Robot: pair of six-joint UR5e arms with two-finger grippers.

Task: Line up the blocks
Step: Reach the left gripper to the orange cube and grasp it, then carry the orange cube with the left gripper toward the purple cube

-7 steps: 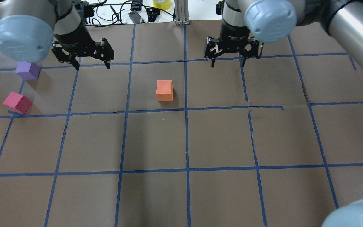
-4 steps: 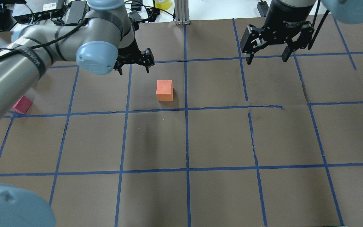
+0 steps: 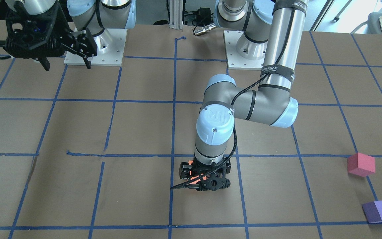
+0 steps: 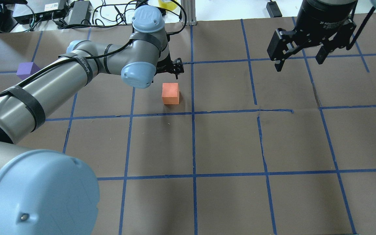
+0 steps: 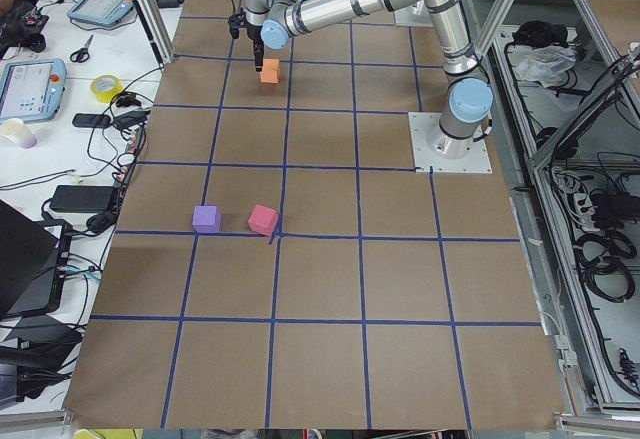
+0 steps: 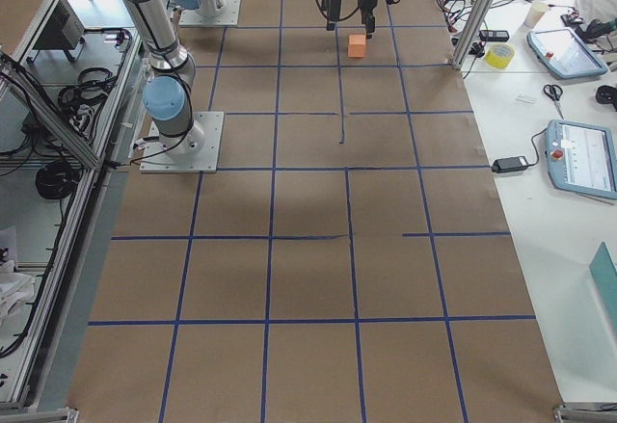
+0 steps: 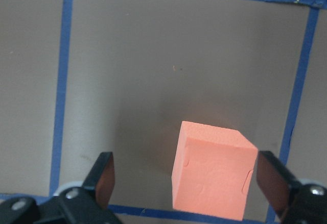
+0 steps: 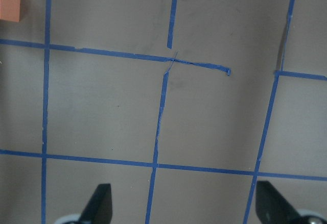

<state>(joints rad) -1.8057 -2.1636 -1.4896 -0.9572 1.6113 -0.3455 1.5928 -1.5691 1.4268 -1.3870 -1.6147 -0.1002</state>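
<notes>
The orange block (image 4: 170,93) sits on the brown gridded table, near the middle. My left gripper (image 4: 170,69) hangs open over it. In the left wrist view the block (image 7: 214,175) lies between the two fingers (image 7: 102,178), nearer the right one, with a gap only on the left side. In the front view the gripper (image 3: 207,181) hides most of it. The pinkish-red block (image 3: 361,164) and the purple block (image 3: 380,211) lie far to my left; the purple one also shows in the overhead view (image 4: 27,69). My right gripper (image 4: 299,63) is open and empty, high at the back right.
Blue tape lines (image 4: 193,112) divide the table into squares; one strip is torn and skewed (image 8: 168,63). Cables and devices (image 4: 77,9) lie past the table's far edge. My left arm (image 4: 60,85) stretches across the left half and hides the pinkish-red block from overhead.
My left arm has swung right, from near the purple block to over the orange block. My right gripper has moved right and back. No block has moved.
</notes>
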